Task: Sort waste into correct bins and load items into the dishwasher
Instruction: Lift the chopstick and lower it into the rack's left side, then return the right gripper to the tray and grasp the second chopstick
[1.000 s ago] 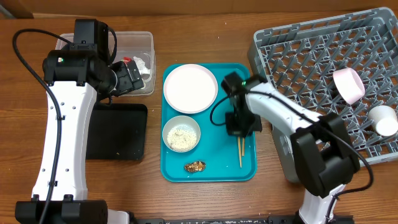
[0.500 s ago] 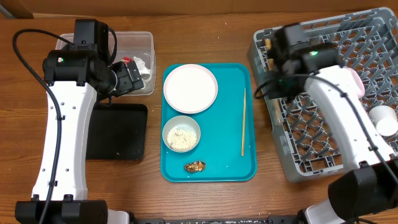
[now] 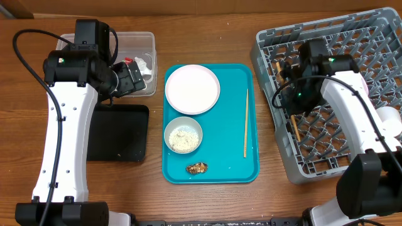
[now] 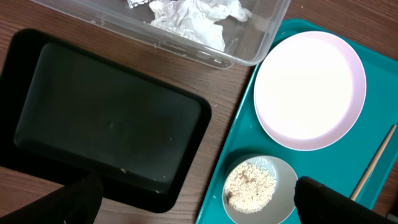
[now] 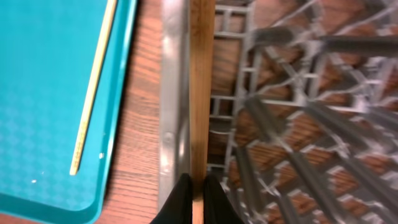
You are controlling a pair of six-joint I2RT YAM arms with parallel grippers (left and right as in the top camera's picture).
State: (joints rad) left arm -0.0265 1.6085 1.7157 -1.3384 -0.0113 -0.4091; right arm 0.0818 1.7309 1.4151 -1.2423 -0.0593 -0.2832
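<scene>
My right gripper (image 5: pixel 198 199) is shut on a wooden chopstick (image 5: pixel 201 93) and holds it over the left wall of the grey dishwasher rack (image 3: pixel 339 56), where the right gripper (image 3: pixel 296 95) hangs. The other chopstick (image 3: pixel 245 122) lies on the teal tray (image 3: pixel 232 169), beside the pink-white plate (image 3: pixel 192 88) and a bowl of rice (image 3: pixel 183 134). A brown food scrap (image 3: pixel 197 167) sits near the tray's front. My left gripper (image 4: pixel 199 208) is open and holds nothing; it hangs above the black tray (image 4: pixel 106 118), next to the clear tub (image 3: pixel 144 41).
The clear tub holds a crumpled white napkin (image 4: pixel 199 15) and a red wrapper (image 3: pixel 129 61). A pink bowl (image 3: pixel 352 86) and a white cup (image 3: pixel 386 121) rest at the rack's right side. Bare wooden table shows between the teal tray and the rack.
My right gripper lifted one chopstick off the teal tray and carried it right, to the rack's left side. The other chopstick stays on the tray. The left arm has not moved.
</scene>
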